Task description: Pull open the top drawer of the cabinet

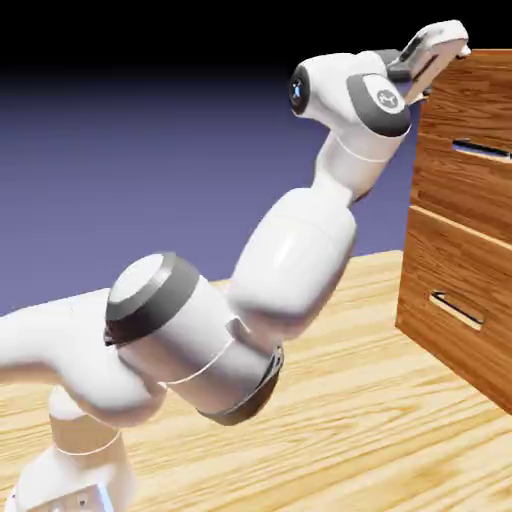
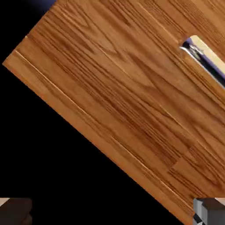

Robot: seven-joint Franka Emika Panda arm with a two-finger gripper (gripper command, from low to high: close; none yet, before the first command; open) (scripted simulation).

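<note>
The gripper (image 1: 437, 52) sits high in the exterior view, level with the cabinet's (image 1: 470, 330) upper front corner and just short of it. In the hand view its two fingertips (image 2: 210, 212) show at the bottom corners, far apart, with nothing between them: the jaws stand wide and hold nothing. No contact with the wood is visible in either view.

Ahead of the fingers, the hand view is filled by a slanted reddish-brown wood-grain face, the top drawer (image 2: 132, 96) front, its long lower edge running diagonally from upper left to lower right. Below that edge the picture is black. One end of the silver bar handle (image 2: 204, 55) shows near the right border, well apart from the fingertips.

In the exterior view the top drawer (image 1: 470, 165) lies flush with the cabinet front; its handle (image 1: 480, 150) appears as a thin pale slot. A pale seam separates it from the lower drawer (image 1: 455, 300), also flush, with its own handle (image 1: 457, 310).

The arm (image 1: 290, 260) rises from the lower left, bending upward to the wrist. Open room lies between its forearm and the cabinet front. The pale wooden floor (image 1: 350, 430) before the cabinet is bare.
</note>
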